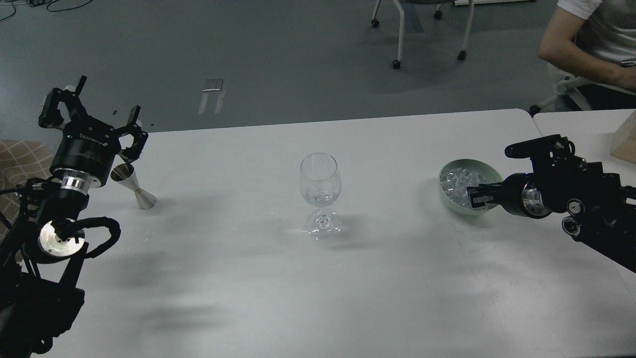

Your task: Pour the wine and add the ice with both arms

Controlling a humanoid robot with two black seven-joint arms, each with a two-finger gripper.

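A clear wine glass (pixel 320 179) stands upright at the table's middle, with a little clear wine (pixel 320 198) low in its bowl. A pale green bowl (pixel 449 199) at the right holds a heap of clear ice cubes (pixel 459 181). My right gripper (pixel 478 195) comes in from the right and straddles the bowl's near-right rim, its fingers closed on it. My left gripper (pixel 94 113) is open and empty, fingers spread wide, held above the table's far left edge, just up and left of a steel jigger (pixel 134 187).
The white table (pixel 318 278) has a second table (pixel 581 122) butted against its right end. A seated person (pixel 591 44) is at the far right, and chair legs (pixel 422 30) stand on the floor behind. A wooden box corner (pixel 627 141) shows at the right edge.
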